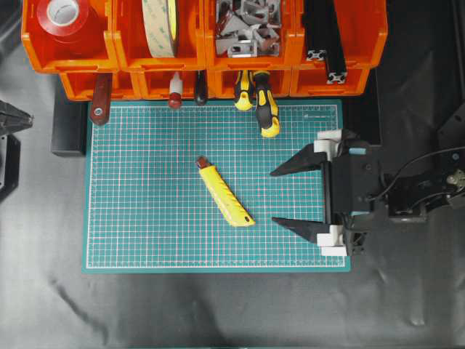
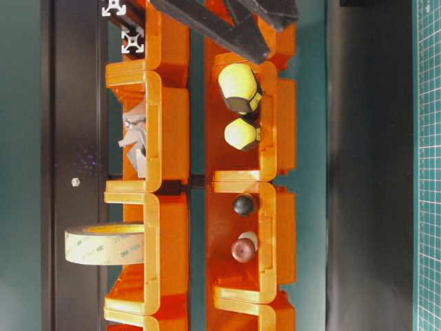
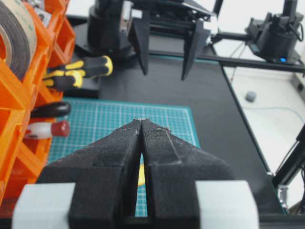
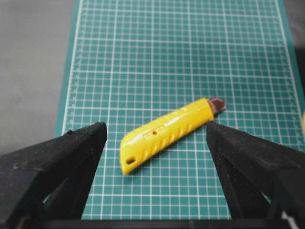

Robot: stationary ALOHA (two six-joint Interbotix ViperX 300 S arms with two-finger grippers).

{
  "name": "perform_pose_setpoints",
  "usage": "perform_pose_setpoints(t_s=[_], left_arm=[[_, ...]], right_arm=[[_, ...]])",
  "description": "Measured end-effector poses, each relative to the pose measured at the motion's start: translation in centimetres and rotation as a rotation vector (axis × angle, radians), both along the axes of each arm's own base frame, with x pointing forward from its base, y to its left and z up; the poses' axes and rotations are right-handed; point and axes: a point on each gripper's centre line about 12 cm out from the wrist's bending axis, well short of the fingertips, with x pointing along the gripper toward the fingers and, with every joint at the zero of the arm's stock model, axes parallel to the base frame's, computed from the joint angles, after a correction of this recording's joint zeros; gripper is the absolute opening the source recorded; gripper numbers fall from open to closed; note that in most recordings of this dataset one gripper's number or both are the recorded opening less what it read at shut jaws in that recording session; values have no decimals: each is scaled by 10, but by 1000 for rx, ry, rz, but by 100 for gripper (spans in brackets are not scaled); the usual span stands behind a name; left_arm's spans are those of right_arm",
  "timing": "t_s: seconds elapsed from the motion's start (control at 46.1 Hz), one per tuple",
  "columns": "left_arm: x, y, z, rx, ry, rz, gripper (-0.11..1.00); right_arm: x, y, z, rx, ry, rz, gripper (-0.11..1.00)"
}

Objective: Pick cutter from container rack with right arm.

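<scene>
I see the cutter (image 1: 224, 193) lying flat on the green mat (image 1: 145, 233), out of the container rack (image 1: 203, 51), its dark tip pointing up toward the bins and its yellow body running diagonally down toward the right arm's side. The right gripper (image 1: 287, 196) sits at the mat's right edge, just beside the cutter but not touching it; the knife's tail end lies near the gap between the two fingertips. From my right wrist camera the cutter (image 4: 167, 133) rests between and ahead of the two black fingers (image 4: 76, 152), with mat showing on both sides of it. The jaws are spread wide and hold nothing.

The left gripper (image 3: 142, 121) is visible only on its own wrist camera, fingers pressed together with just a thin slit between them, nothing clamped. A sliver of yellow shows through that slit. Two yellow-and-black screwdrivers (image 1: 260, 98) stick out of a lower bin onto the mat's top edge, well apart from the cutter
</scene>
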Motion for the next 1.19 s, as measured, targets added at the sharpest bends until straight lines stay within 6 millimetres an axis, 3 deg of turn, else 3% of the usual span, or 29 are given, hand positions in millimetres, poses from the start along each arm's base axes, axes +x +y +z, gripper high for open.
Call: perform_pose_setpoints(t_s=[0.954, 1.193], left_arm=[[-1, 0, -2, 0, 17, 1, 0], [-10, 1, 6, -7, -29, 1, 0]], right_arm=[[-5, -5, -5, 3, 14, -31, 81], [-7, -5, -8, 19, 22, -44, 81]])
